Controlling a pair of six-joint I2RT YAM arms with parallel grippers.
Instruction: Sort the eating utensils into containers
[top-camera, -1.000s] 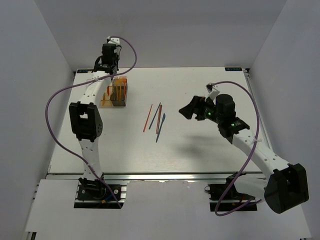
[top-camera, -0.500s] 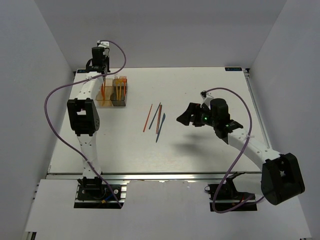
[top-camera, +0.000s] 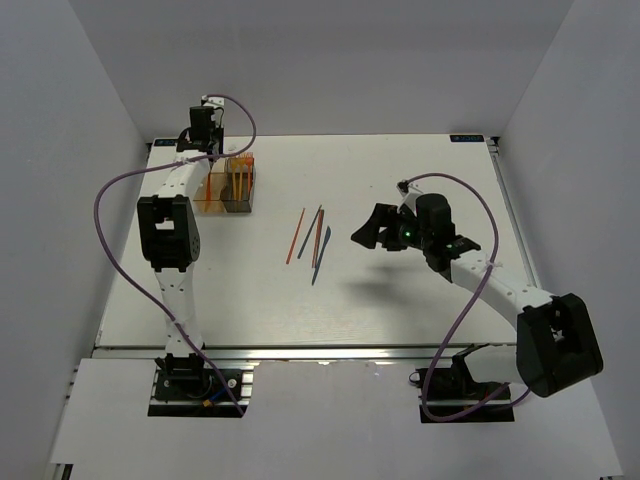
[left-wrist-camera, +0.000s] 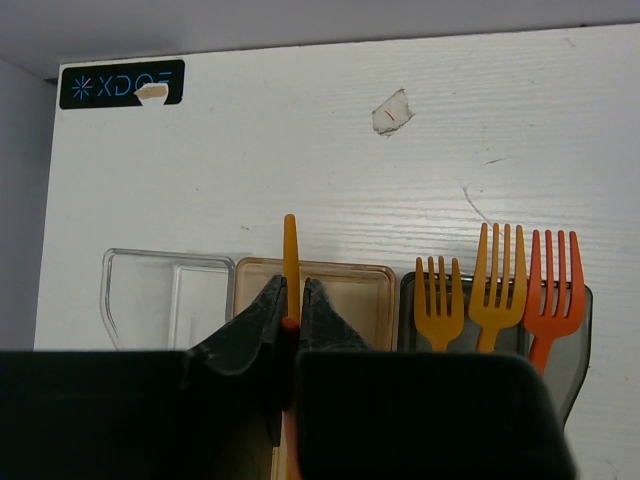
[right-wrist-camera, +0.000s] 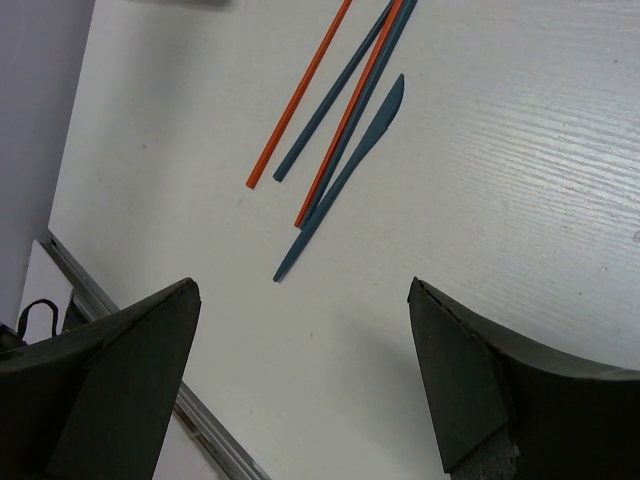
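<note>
My left gripper (left-wrist-camera: 293, 285) is shut on a thin orange utensil (left-wrist-camera: 291, 250), held upright over the tan-orange container (left-wrist-camera: 350, 295). The clear container (left-wrist-camera: 160, 290) to its left looks empty. The dark grey container (left-wrist-camera: 585, 330) on the right holds three forks (left-wrist-camera: 497, 285), two orange and one red-orange. In the top view the left gripper (top-camera: 207, 150) is over the containers (top-camera: 228, 190) at the back left. Loose utensils (top-camera: 312, 238) lie mid-table: two orange-red sticks (right-wrist-camera: 300, 100), dark blue sticks and a dark blue knife (right-wrist-camera: 350, 165). My right gripper (right-wrist-camera: 300, 290) is open and empty, above the table just right of them (top-camera: 365, 232).
The table's front edge rail (right-wrist-camera: 130, 340) shows at the lower left of the right wrist view. A torn spot (left-wrist-camera: 392, 112) and a label (left-wrist-camera: 122, 84) mark the table behind the containers. White walls enclose the table on three sides.
My left gripper has come down over the containers with the orange utensil. My right gripper has come down, still open.
</note>
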